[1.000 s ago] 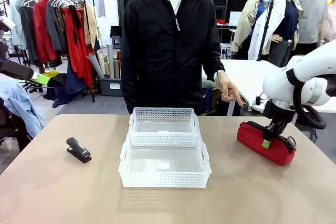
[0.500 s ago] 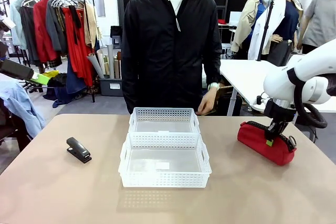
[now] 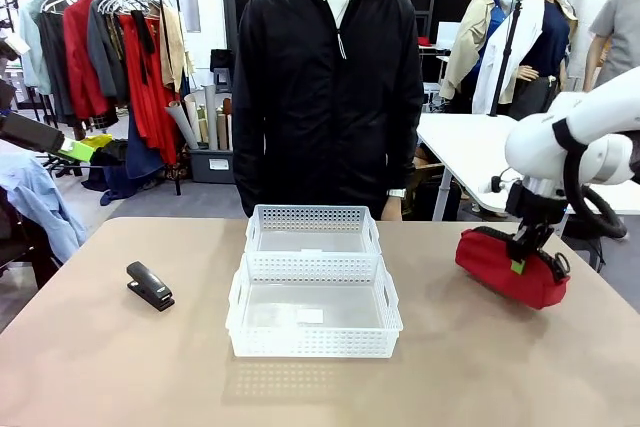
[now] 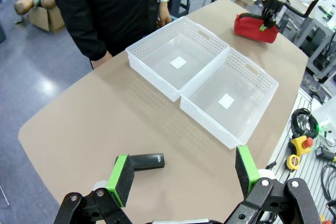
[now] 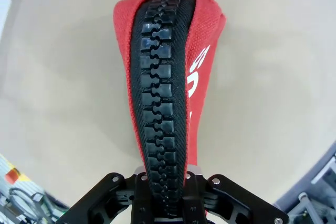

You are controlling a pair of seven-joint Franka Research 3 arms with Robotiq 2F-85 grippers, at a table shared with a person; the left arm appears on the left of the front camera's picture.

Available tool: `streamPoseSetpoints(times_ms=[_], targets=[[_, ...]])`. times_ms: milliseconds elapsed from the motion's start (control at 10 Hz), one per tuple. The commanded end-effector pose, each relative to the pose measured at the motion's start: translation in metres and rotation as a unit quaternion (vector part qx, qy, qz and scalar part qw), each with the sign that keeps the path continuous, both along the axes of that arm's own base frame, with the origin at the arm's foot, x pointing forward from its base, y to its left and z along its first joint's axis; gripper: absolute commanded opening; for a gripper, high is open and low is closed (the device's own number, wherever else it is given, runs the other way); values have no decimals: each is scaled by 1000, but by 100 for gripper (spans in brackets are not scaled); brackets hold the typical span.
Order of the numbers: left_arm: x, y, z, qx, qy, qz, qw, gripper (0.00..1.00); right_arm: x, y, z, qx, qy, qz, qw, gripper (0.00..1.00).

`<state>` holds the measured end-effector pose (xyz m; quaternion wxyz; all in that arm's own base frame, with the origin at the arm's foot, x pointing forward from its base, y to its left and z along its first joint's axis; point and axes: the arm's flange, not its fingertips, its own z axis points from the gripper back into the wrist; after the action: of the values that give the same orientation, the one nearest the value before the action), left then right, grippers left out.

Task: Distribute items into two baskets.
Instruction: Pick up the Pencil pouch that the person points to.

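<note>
Right fingers [image 3: 517,266] clamped on red pouch [image 3: 497,265] around middle of zipper [image 5: 160,103], right side of table [image 3: 100,367]. Pouch long axis points straight away from my wrist, zipper up. Left fingers [image 4: 122,179] spread wide, empty.

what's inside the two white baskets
Both the far basket and the near basket hold only a white label on the floor. Their floors lie uncovered in the left wrist view.

The pouch [image 3: 497,267] at the right of the frame is red with a black toothed zipper [image 5: 159,103], the stapler [image 3: 149,285] at the left is black, the near basket [image 3: 313,343] and far basket [image 3: 312,217] at centre are white with lattice-perforated sides, and the table [image 3: 110,367] is plain tan.
</note>
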<state>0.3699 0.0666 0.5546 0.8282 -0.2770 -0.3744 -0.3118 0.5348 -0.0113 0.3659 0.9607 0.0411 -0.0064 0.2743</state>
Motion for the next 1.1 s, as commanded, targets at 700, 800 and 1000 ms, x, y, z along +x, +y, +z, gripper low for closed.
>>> streamPoseSetpoints(times_ms=[700, 800, 1000], targets=[[0, 0, 1, -1, -6, 1, 1000, 100, -98, 25, 216, 27, -41, -57, 997, 0], [0, 0, 1, -1, -6, 1, 1000, 100, -106, 26, 225, 28, -40, -76, 996, 0], [0, 0, 1, -1, -6, 1, 1000, 100, -114, 26, 235, 20, -40, -122, 992, 0]])
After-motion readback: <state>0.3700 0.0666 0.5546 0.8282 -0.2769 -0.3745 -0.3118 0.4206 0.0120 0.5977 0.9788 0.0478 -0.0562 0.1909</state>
